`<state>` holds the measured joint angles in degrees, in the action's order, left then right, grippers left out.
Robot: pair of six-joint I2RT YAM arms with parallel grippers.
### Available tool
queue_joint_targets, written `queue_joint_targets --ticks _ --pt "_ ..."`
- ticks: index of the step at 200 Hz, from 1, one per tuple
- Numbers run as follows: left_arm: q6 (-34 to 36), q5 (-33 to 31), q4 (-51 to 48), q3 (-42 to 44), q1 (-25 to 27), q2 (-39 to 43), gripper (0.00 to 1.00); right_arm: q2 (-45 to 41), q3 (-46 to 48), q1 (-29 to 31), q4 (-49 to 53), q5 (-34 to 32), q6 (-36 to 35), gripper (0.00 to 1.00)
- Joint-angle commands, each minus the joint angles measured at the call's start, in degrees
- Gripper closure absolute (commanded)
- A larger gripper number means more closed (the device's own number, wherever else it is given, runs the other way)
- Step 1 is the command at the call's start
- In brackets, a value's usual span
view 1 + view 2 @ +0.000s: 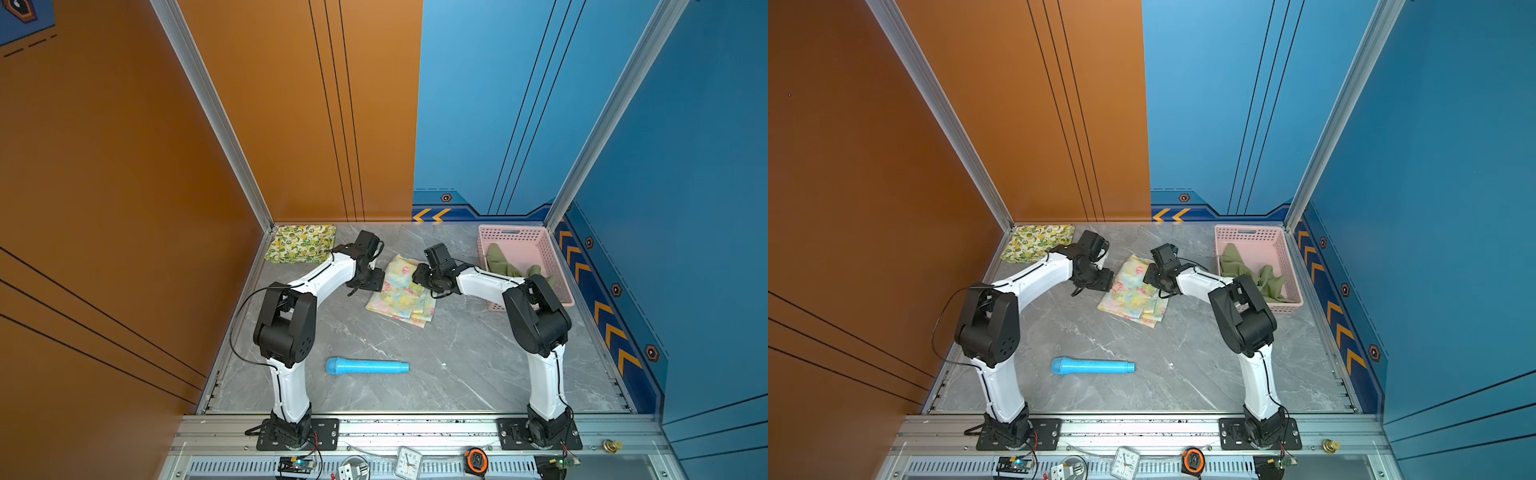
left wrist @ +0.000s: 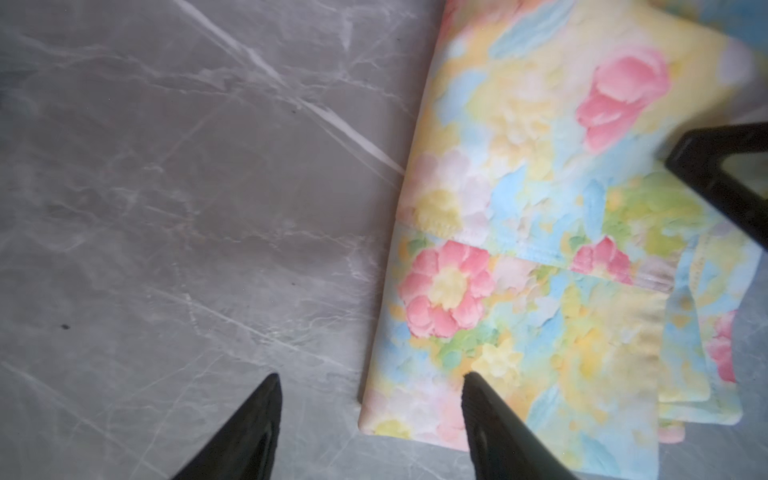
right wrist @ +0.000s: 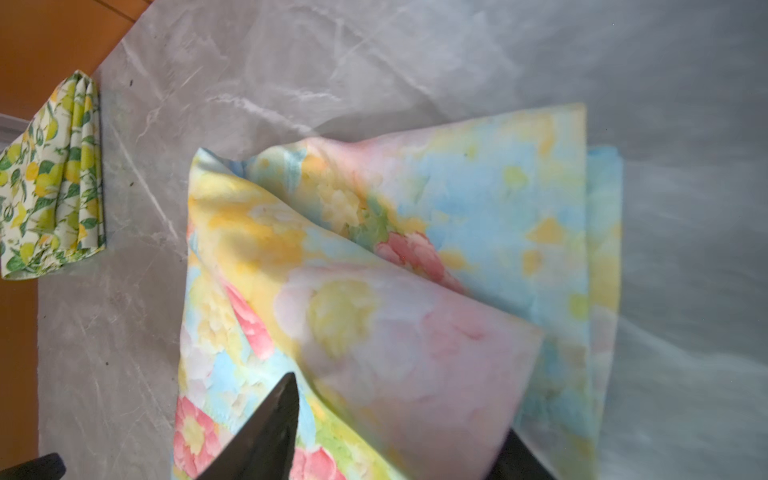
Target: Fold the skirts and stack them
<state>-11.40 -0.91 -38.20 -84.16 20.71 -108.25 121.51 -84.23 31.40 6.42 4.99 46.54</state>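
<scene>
The pastel skirt lies partly folded in the middle of the grey table. My left gripper stands open over its near-left corner, one finger above the cloth and one above bare table. At the skirt's right edge my right gripper is open too; a raised fold of the pastel skirt bulges between its fingers and hides one tip. Folded at the back left lies the lemon-print skirt. The olive skirt sits crumpled in the basket.
The pink lattice basket stands at the back right against the blue wall. A light blue cylinder lies near the front between the arm bases. A clock and a tape measure rest on the front rail.
</scene>
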Motion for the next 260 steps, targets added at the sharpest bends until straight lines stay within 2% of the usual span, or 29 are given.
queue_joint_targets --ticks 1,32,41,64,81,124,209,240,260 --pt "-0.8 -1.0 0.2 1.0 0.4 2.1 0.3 2.0 -5.1 0.6 1.2 2.9 -3.2 0.34" --pt "0.1 -0.5 0.3 0.3 1.9 1.4 0.29 -2.2 -2.3 -2.0 2.6 3.2 -6.0 0.25" --pt "0.6 -0.5 0.6 -0.2 2.8 0.8 0.29 -6.0 -0.2 -3.2 2.6 3.5 -6.4 0.24" --pt "1.8 -0.7 1.0 -2.0 6.0 -1.2 0.29 -11.8 6.0 -6.2 1.7 3.6 -6.1 0.26" --pt "2.7 -1.2 1.0 -3.9 8.8 -3.3 0.29 -14.3 9.9 -7.6 1.5 3.0 -5.1 0.31" --pt "2.5 -1.6 0.9 -8.8 13.2 -8.6 0.29 -14.7 15.2 -8.5 -0.7 4.8 -2.9 0.42" --pt "-0.4 -3.2 -1.5 -16.1 14.7 -17.5 0.3 -11.6 16.2 -5.8 -3.7 6.0 -0.7 0.45" --pt "-1.0 -3.4 -1.5 -17.1 14.8 -19.3 0.39 -10.1 15.8 -4.7 -4.6 5.4 0.5 0.48" --pt "-1.1 -3.3 -1.5 -17.3 14.7 -20.1 0.53 -9.1 15.9 -4.4 -5.7 5.3 1.5 0.51"
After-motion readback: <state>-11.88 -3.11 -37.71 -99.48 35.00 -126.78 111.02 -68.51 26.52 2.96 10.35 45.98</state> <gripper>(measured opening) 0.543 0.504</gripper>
